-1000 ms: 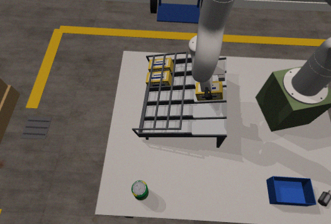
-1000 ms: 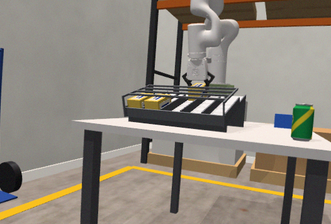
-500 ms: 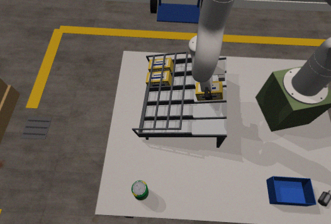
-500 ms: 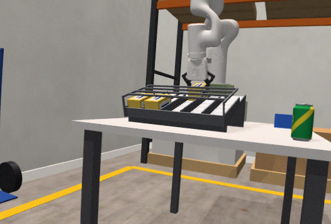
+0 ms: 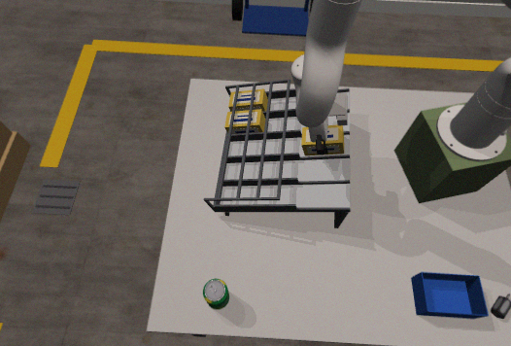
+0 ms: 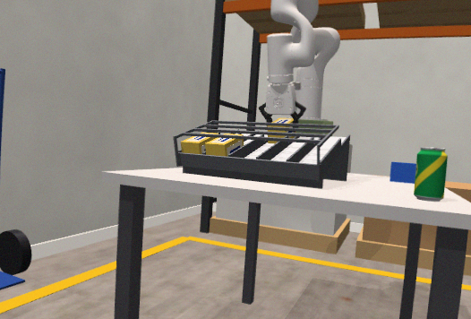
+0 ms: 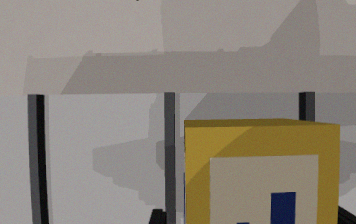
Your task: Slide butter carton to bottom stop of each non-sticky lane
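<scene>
The dark sloped shelf point(image 5: 256, 208) point(image 6: 250, 170) has five pale lanes under a grid of bars. Two yellow butter cartons rest at the bottom stop of the two neighbouring lanes at its far side: one carton point(image 5: 248, 98) point(image 6: 193, 145) in the outermost lane, the other carton point(image 5: 245, 121) point(image 6: 220, 146) beside it. The third butter carton point(image 5: 331, 147) point(image 6: 274, 135) point(image 7: 200, 145) sits at the upper end of the middle lane, between two dividers. My gripper point(image 5: 321, 139) point(image 6: 282, 118) point(image 7: 253, 217) is open, with its fingers apart around this carton. The far finger is hidden in the top view.
A green can point(image 5: 216, 293) point(image 6: 431, 174) stands near the table edge. A blue bin point(image 5: 451, 295) point(image 6: 402, 172) and a small dark object point(image 5: 501, 306) are at the table's other corner. The bars cover the lower part of the lanes. The green arm base point(image 5: 441, 170) stands behind the shelf's upper end.
</scene>
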